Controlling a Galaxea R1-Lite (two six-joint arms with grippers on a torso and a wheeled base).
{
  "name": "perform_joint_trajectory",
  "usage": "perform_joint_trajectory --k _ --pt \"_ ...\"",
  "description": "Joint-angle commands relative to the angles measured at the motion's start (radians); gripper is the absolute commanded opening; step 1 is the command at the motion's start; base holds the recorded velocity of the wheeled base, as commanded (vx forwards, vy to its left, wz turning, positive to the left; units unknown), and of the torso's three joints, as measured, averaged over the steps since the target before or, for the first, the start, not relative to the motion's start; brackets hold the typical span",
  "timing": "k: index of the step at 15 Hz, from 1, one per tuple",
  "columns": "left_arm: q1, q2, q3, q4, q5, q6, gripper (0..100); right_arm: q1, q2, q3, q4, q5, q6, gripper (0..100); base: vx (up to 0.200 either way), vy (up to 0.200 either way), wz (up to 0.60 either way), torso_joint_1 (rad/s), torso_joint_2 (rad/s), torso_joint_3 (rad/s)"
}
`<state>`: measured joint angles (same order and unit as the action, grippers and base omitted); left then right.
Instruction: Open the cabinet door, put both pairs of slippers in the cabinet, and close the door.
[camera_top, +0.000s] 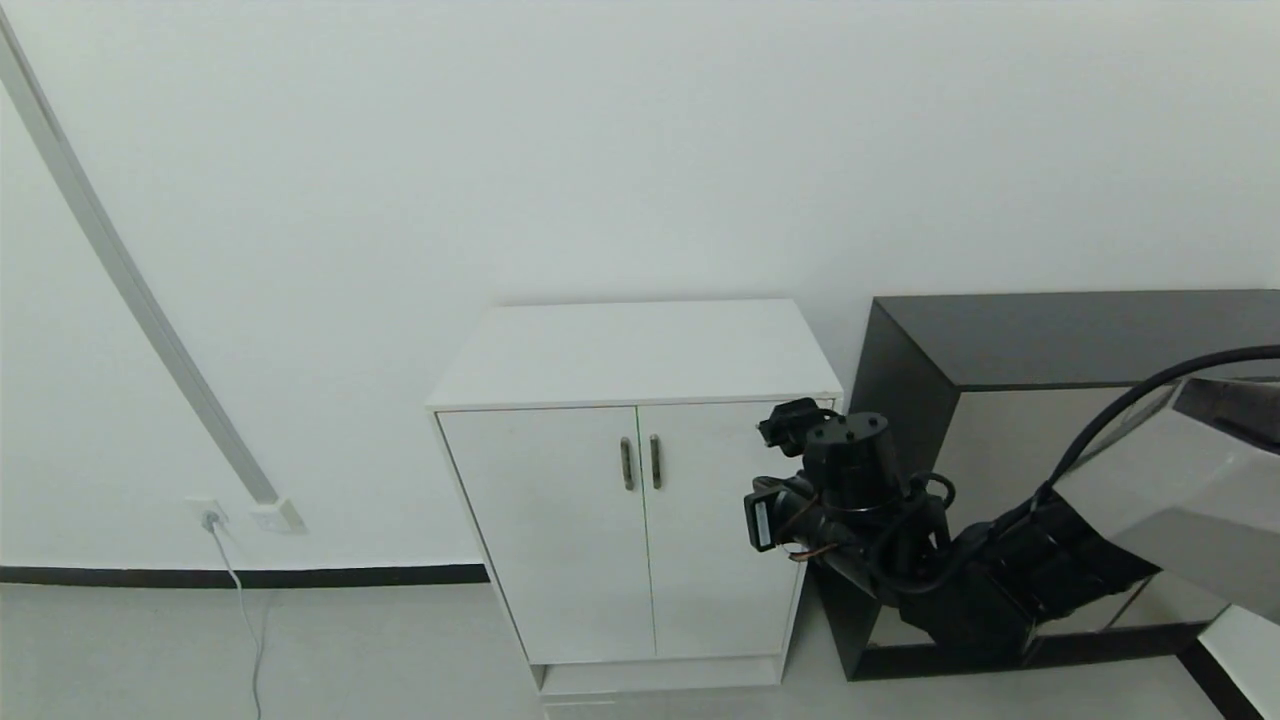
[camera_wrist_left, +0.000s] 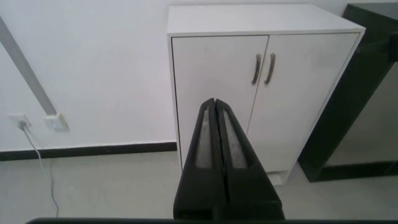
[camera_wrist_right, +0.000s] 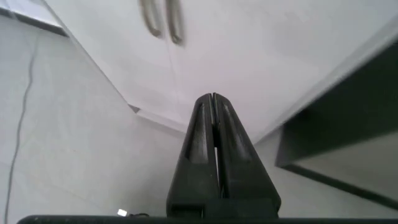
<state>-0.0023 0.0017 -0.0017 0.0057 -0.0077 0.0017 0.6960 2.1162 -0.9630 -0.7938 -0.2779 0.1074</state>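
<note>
The white cabinet stands against the wall with both doors shut. Its two grey handles sit side by side at the middle seam. My right arm hangs in front of the right door's outer edge. In the right wrist view my right gripper is shut and empty, pointing at the cabinet's lower part below the handles. My left gripper is shut with nothing in it, some way back from the cabinet, in line with the left door; the handles lie beyond it.
A black side cabinet with a glossy front stands right beside the white one. At the left, a wall socket has a cable trailing to the floor, and a slanted cable duct runs up the wall. Bare grey floor lies left of the cabinet.
</note>
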Motion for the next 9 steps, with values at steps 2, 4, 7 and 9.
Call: perform_joint_trajectory --k 2,4,7,9 --pt "-0.001 0.0 0.0 0.0 0.0 0.0 0 0.004 -0.005 0.087 -0.076 0.068 -0.011 0 0.0 0.0 0.0 0.0 0.0 0.0" --pt "-0.001 0.0 0.0 0.0 0.0 0.0 0 0.004 -0.005 0.158 -0.17 0.115 -0.035 0 0.0 0.0 0.0 0.0 0.0 0.0" --pt "-0.001 0.0 0.0 0.0 -0.002 0.001 0 0.016 -0.004 0.236 -0.235 0.166 -0.038 0 0.0 0.0 0.0 0.0 0.0 0.0" --pt "-0.001 0.0 0.0 0.0 0.0 0.001 0 0.025 0.002 0.276 -0.291 0.198 -0.038 0 0.1 0.0 0.0 0.001 0.0 -0.004"
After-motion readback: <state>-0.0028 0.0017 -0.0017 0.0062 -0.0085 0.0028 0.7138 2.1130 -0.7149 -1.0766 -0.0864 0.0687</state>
